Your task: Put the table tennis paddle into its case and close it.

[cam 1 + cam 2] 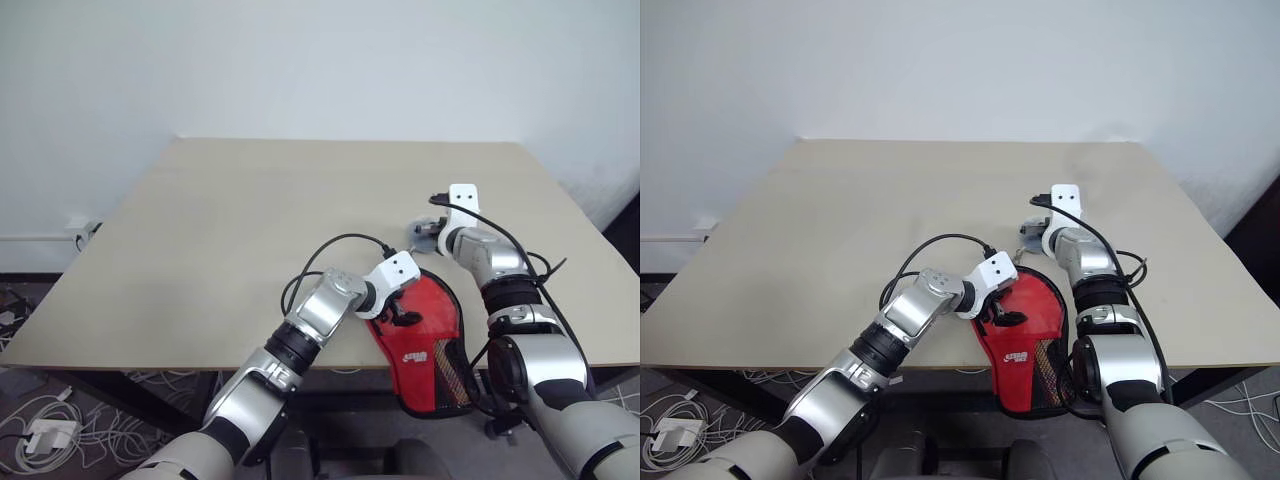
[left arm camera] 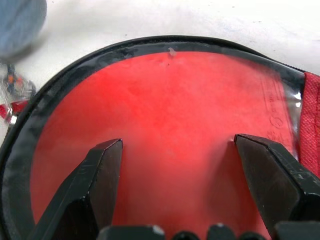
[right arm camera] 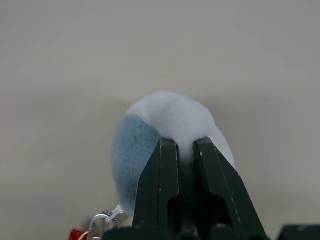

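Observation:
The case (image 1: 428, 345) lies at the table's near edge, red side up with black zip edging, its narrow mesh end hanging over the edge. Inside the edging is a smooth round red face (image 2: 165, 105) under a clear film. I cannot tell whether that is the table tennis paddle; no handle shows. My left gripper (image 2: 175, 145) hovers open over this round part, one finger towards each side. My right gripper (image 3: 184, 142) is beyond the case's far end, shut on a pale grey-blue wad (image 3: 150, 130). A small metal ring (image 3: 102, 220) hangs beside the wad.
The beige table (image 1: 250, 220) stretches wide to the left and back, up to a white wall. Cables and a power adapter (image 1: 45, 435) lie on the floor below the table's left corner. The table's right edge runs close to my right arm.

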